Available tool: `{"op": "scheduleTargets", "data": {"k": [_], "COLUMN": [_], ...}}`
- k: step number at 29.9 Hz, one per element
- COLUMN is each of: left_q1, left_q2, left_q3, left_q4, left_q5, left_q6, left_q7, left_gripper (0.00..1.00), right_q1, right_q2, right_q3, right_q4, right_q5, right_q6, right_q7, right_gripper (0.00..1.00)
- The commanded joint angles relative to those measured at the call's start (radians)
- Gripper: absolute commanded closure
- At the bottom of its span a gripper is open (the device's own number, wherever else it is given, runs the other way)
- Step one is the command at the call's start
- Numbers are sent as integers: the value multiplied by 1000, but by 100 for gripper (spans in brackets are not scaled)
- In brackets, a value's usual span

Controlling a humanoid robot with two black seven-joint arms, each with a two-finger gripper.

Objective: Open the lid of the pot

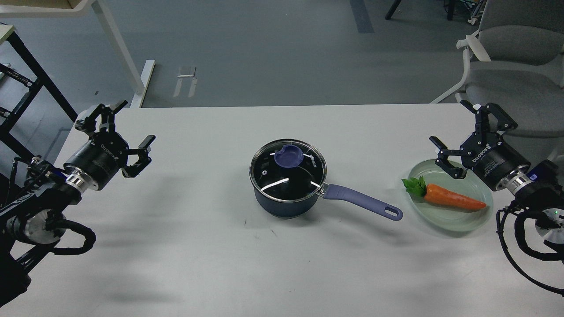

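Observation:
A dark navy pot [286, 204] stands at the middle of the white table, its lavender handle [363, 201] pointing right and toward me. The clear glass lid [288, 169] with a metal rim sits on the pot, and its purple knob [288, 156] is uncovered. My left gripper [129, 124] hovers open near the table's left edge, far from the pot, with nothing between its fingers. My right gripper [451, 124] is open at the right, above the far edge of a pale green plate, holding nothing.
The pale green plate [449, 218] right of the pot handle carries a toy carrot [445, 197]. A grey chair [511, 57] stands beyond the table's right corner. A white desk leg [128, 57] and a black frame [26, 83] stand off the back left.

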Motion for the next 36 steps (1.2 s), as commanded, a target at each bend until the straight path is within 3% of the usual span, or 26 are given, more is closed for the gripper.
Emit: {"op": "scheduleTargets", "data": {"k": [1, 10, 21, 27, 36], "left_q1": [6, 6, -15, -38, -41], "left_q2": [2, 17, 29, 35, 38], "left_q3": [-1, -3, 17, 17, 19], "left_q4": [-4, -3, 2, 0, 0], "left_q5": [0, 3, 78, 84, 84], "left_q6": [4, 1, -4, -4, -1], "left_q7": [-5, 6, 2, -5, -5], "left_gripper": [1, 1, 1, 1, 1], "right_q1": [0, 5, 250, 428, 817], "right_q2": [0, -45, -267, -234, -62], "right_q3": [2, 3, -3, -144, -589], "right_q4": [1, 24, 259, 283, 329], "right_q5": [0, -49, -692, -1091, -1452], "right_q6": [0, -1, -51, -61, -176], "right_q7": [0, 0, 0, 0, 0], "right_gripper": [0, 0, 0, 0, 0]}}
